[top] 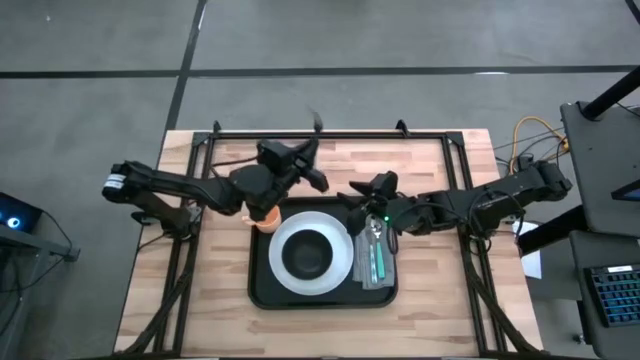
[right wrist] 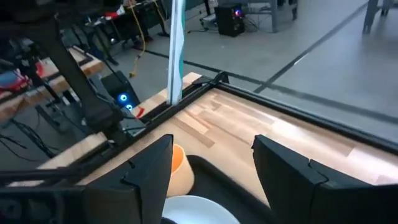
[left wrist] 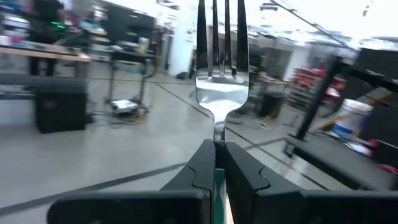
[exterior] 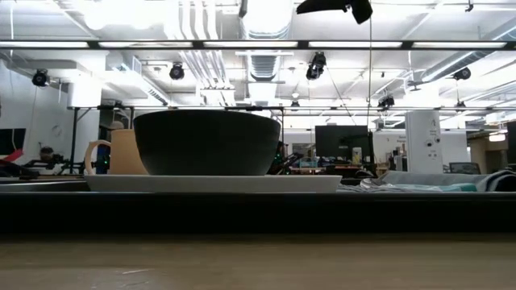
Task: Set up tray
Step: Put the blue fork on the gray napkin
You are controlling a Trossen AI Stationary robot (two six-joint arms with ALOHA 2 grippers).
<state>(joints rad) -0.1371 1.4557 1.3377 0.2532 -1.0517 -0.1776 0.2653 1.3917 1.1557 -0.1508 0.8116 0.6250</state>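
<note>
The black tray [top: 262,290] lies on the wooden table. It carries a white plate [top: 345,262] with a black bowl [top: 308,255] on it. An orange cup [top: 268,218] stands at its far left corner. A grey napkin [top: 388,278] with teal-handled cutlery [top: 378,255] lies on its right side. My left gripper [top: 300,160] is raised above the tray's far left side and is shut on a fork [left wrist: 219,93]. My right gripper [right wrist: 211,146] is open and hovers over the tray's far right part, touching nothing. My left gripper pinches the fork by its neck [left wrist: 219,134], just below the head, between the two fingers. The fork lies along the fingers, and its tines stick out beyond the fingertips. It is lifted clear of the table; its teal handle runs back between the fingers.
A black frame [top: 330,133] runs along the table's far edge and down both sides. In the low view the cup [exterior: 109,153] stands left of the bowl [exterior: 205,141], and the napkin's cutlery [exterior: 419,184] lies to the right. Bare wood lies near the table's near edge.
</note>
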